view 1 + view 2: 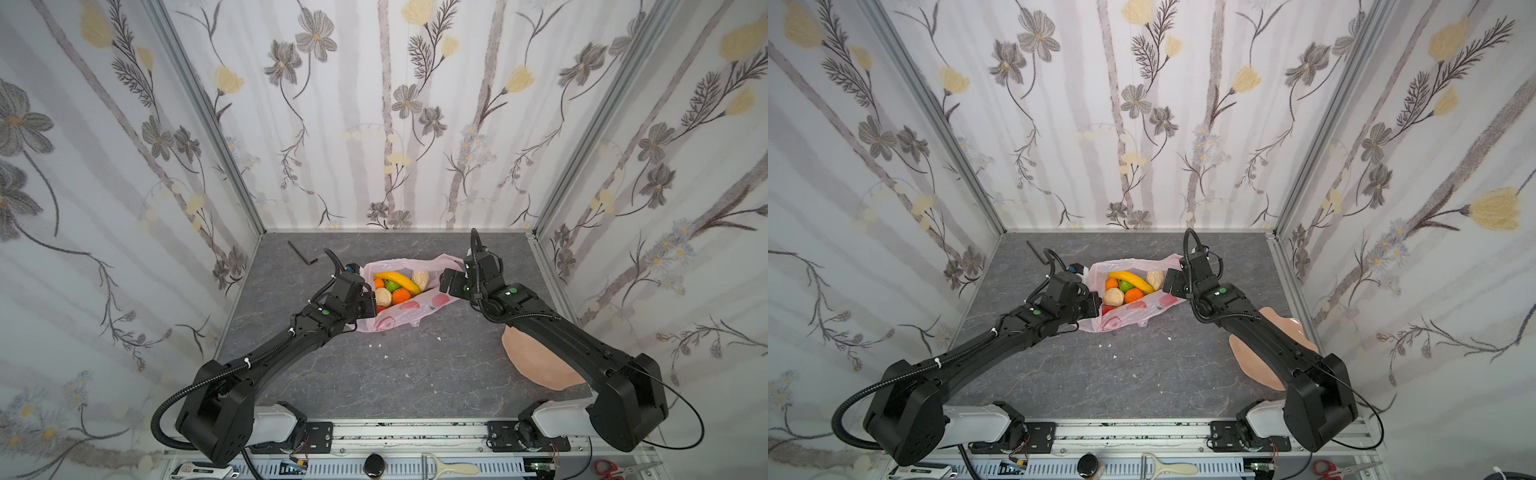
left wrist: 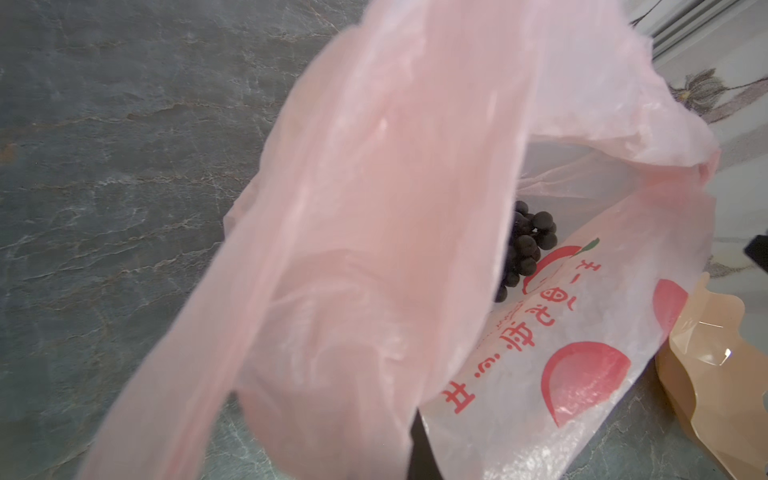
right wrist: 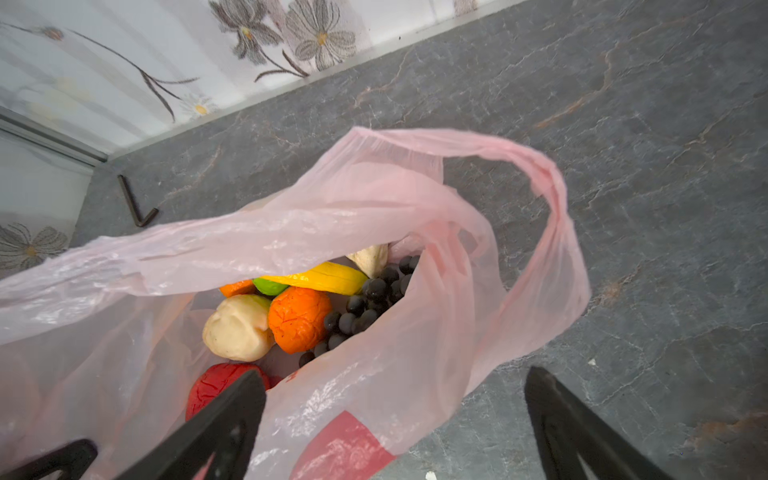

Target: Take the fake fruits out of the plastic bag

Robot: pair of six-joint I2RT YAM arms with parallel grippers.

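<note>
**Bag mouth open, fruits inside**

We see the bag (image 1: 399, 318) lying on the table (image 1: 374, 374) just below the centre of the frame in both top views, its mouth gaping upward. Every one of the fruits (image 1: 1114, 297) that we can find sits inside it. The banana (image 1: 397, 280) lies across the top of the pile. A green piece (image 1: 390, 286) and an orange (image 1: 401, 297) are just beside it. A beige ball (image 1: 383, 297) sits at the left rim of the mouth and a second beige ball (image 1: 421, 279) toward the right. The right wrist view adds the grapes (image 3: 365, 307), pressed against the bag wall beside the orange, and a red piece (image 3: 216, 386), partly hidden.

The left fingers (image 2: 419, 453) are closed at the left edge of the mouth, pinching the pink film, which drapes across most of the left wrist view. The right fingers (image 3: 232, 415) stand wide apart at the right end of the bag and hold nothing. One is over the mouth in front of the red piece, the other over bare table. A loop handle (image 3: 552, 249) arches loose near them.

The dish (image 1: 536, 361) lies at the lower right of the frame, partly under the right arm (image 1: 561, 336), well apart from the bag. A hex key (image 1: 301, 253) lies on the table to the bag's upper left.
</note>
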